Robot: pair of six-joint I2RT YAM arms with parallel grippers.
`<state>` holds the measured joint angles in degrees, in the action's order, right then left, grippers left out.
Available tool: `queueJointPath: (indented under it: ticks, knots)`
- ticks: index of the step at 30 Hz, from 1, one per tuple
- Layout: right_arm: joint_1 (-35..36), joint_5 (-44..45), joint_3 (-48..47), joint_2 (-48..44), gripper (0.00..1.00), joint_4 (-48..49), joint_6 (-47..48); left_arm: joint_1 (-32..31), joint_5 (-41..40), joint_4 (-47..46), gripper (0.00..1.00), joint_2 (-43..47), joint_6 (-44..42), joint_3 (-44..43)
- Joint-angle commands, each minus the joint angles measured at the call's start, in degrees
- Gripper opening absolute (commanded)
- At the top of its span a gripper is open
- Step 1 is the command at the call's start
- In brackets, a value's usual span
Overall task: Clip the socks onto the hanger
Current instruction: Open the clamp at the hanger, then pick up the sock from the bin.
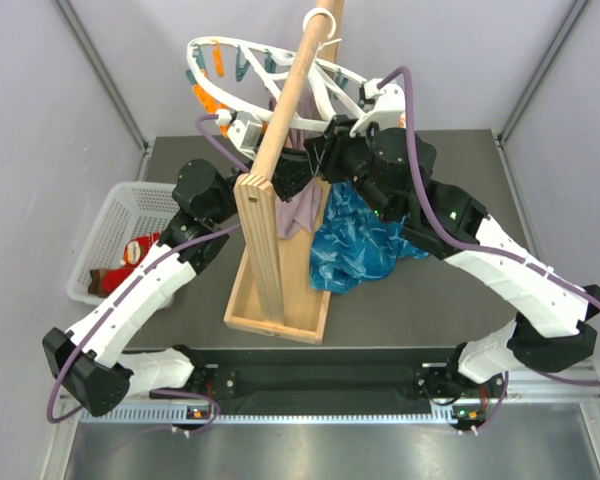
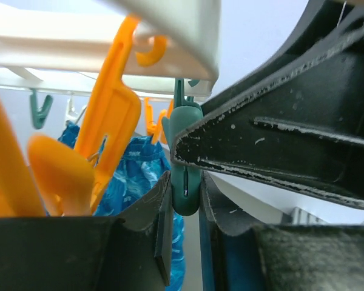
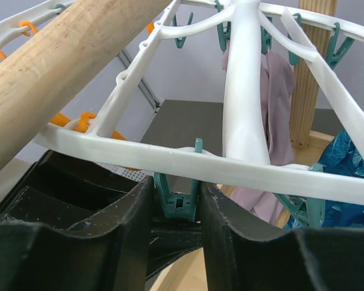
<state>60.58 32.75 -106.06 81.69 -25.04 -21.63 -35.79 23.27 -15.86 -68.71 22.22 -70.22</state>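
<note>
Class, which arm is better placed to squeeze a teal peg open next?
Probably the right: the right gripper has its fingers either side of a teal peg at its top, just under the hanger ring. The left gripper only flanks a hanging peg at its lower tip.

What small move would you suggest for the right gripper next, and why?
Probably close the right gripper a touch further on the teal peg to spread it: the peg hangs under the hanger rim, closely flanked by its fingers, and no sock shows at it yet.
</note>
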Motion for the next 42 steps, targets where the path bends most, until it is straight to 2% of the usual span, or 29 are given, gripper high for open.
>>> queueJointPath:
  ticks: [1, 3, 7, 8, 13, 18, 20, 21, 22, 23, 25, 26, 27, 29, 33, 37, 40, 42]
  knots:
    - [0.0, -0.5, -6.7, 2.6, 0.36, -5.4, -1.0, -0.6, -2.6, 1.5, 0.0, 1.6, -6.5, -2.3]
    - [0.1, -0.3, -7.3, 3.5, 0.39, -5.8, -1.4, -0.6, -2.7, 1.8, 0.0, 1.4, -6.7, -2.0]
    - [0.0, 0.6, -8.5, 4.2, 0.55, -6.3, -1.8, -0.7, -3.5, 3.0, 0.0, 1.7, -8.3, -1.9]
    - [0.0, 0.7, -8.8, 4.4, 0.56, -6.4, -1.6, -0.7, -3.6, 3.3, 0.0, 1.6, -8.5, -1.9]
    - [0.0, 2.2, -11.4, 6.3, 0.57, -6.9, -1.5, -0.7, -4.1, 4.0, 0.0, 1.8, -9.9, -2.0]
    - [-0.2, 2.8, -13.6, 8.4, 0.53, -7.0, -1.3, -0.7, -3.9, 4.3, 0.0, 2.2, -10.3, -2.0]
    - [-0.3, 3.2, -13.6, 8.6, 0.42, -6.9, -1.6, -0.7, -3.7, 4.3, 0.0, 2.1, -10.4, -1.9]
    - [-0.3, 3.7, -13.6, 8.7, 0.34, -6.5, -1.6, -0.6, -3.6, 4.3, 0.0, 2.2, -10.4, -1.9]
    - [-0.5, 3.6, -13.5, 8.7, 0.01, -6.3, -1.6, -0.7, -3.7, 4.5, 0.0, 2.3, -10.4, -1.9]
    - [-0.5, 3.9, -13.5, 8.8, 0.0, -6.3, -1.8, -0.7, -3.8, 4.8, 0.03, 2.4, -10.4, -1.8]
    - [-0.6, 4.1, -13.0, 8.8, 0.0, -6.3, -1.7, -0.6, -5.8, 5.4, 0.35, 2.9, -9.9, -1.2]
    - [-0.6, 4.2, -12.8, 8.8, 0.0, -6.3, -1.9, -0.6, -8.4, 6.4, 0.46, 3.7, -9.8, -0.8]
    - [-0.7, 4.3, -12.2, 8.5, 0.0, -6.1, -2.0, -0.6, -10.4, 7.1, 0.71, 4.2, -9.7, -0.1]
    - [-0.8, 3.9, -10.7, 8.0, 0.0, -5.3, -2.1, -0.2, -13.3, 9.7, 0.77, 6.1, -10.0, 0.9]
    - [-1.2, 3.4, -9.0, 7.3, 0.0, -4.8, -2.0, 2.0, -16.8, 14.7, 0.79, 9.7, -10.5, 4.2]
    - [-1.7, 2.8, -7.3, 6.4, 0.0, -4.1, -1.9, 7.9, -16.5, 19.2, 0.77, 13.9, -8.3, 7.2]
    - [-2.0, 2.1, -6.1, 5.5, 0.0, -3.3, -1.5, 12.5, -16.7, 24.0, 0.7, 15.8, -5.7, 8.9]
    - [-2.2, 2.1, -5.6, 5.1, 0.0, -3.2, -1.4, 14.5, -16.4, 26.7, 0.59, 16.4, -3.7, 9.9]
